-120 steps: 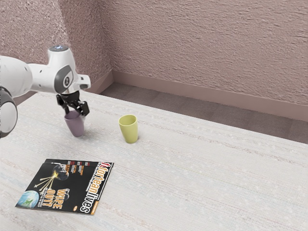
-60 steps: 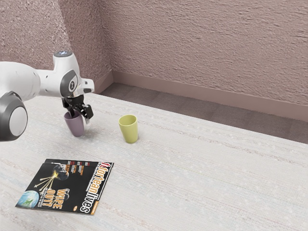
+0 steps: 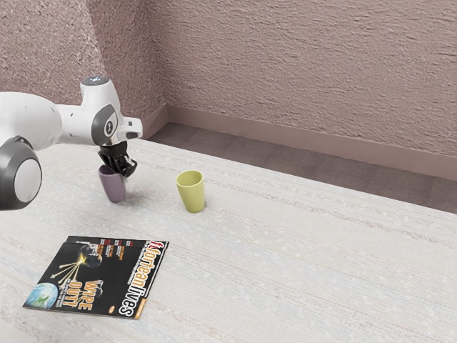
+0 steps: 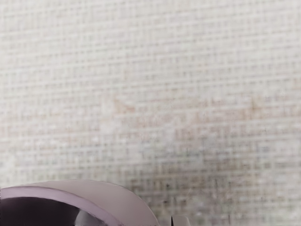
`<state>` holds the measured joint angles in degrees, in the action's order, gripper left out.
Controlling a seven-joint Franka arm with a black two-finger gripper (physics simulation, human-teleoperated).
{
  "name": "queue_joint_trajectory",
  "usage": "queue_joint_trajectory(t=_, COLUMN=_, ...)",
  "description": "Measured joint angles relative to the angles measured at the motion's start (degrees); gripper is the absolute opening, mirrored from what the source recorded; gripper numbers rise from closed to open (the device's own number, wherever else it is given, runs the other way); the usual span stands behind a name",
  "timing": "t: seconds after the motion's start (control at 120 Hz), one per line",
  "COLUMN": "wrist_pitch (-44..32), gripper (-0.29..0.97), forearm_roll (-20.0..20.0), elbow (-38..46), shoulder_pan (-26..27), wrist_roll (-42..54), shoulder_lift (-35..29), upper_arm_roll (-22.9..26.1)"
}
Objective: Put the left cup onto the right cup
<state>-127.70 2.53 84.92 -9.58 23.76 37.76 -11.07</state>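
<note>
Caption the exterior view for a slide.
Franka arm's black gripper at rim of the purple tapered cup; yellow-green cup stands apart.

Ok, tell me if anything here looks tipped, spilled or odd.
Nothing stands out: the purple cup and the green cup both stand upright on the table, apart, and the magazine lies flat.

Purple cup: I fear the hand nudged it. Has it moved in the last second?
No. The purple cup stands upright at the same gap from the green cup as before.
</note>
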Motion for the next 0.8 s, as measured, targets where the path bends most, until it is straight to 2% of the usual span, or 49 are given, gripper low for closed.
queue_joint_trajectory(t=0.233, wrist_pitch=-0.82, gripper=-0.07, forearm_roll=-0.1, elbow=0.04, shoulder_pan=0.27, wrist_roll=0.17, shoulder_lift=-0.68, upper_arm_roll=0.66)
queue_joint_trajectory(t=0.433, wrist_pitch=-0.91, gripper=-0.1, forearm_roll=-0.8, elbow=0.08, shoulder_pan=0.74, wrist_roll=-0.08, shoulder_lift=-4.67, upper_arm_roll=2.35)
queue_joint_trajectory(t=0.575, wrist_pitch=0.69, gripper=-0.1, forearm_roll=-3.55, elbow=-0.9, shoulder_pan=0.84, wrist_roll=-0.94, shoulder_lift=-8.03, upper_arm_roll=6.45)
queue_joint_trajectory(t=0.8, wrist_pitch=7.39, gripper=-0.11, forearm_roll=-9.08, elbow=-5.11, shoulder_pan=0.82, wrist_roll=-5.07, shoulder_lift=-8.88, upper_arm_roll=15.2)
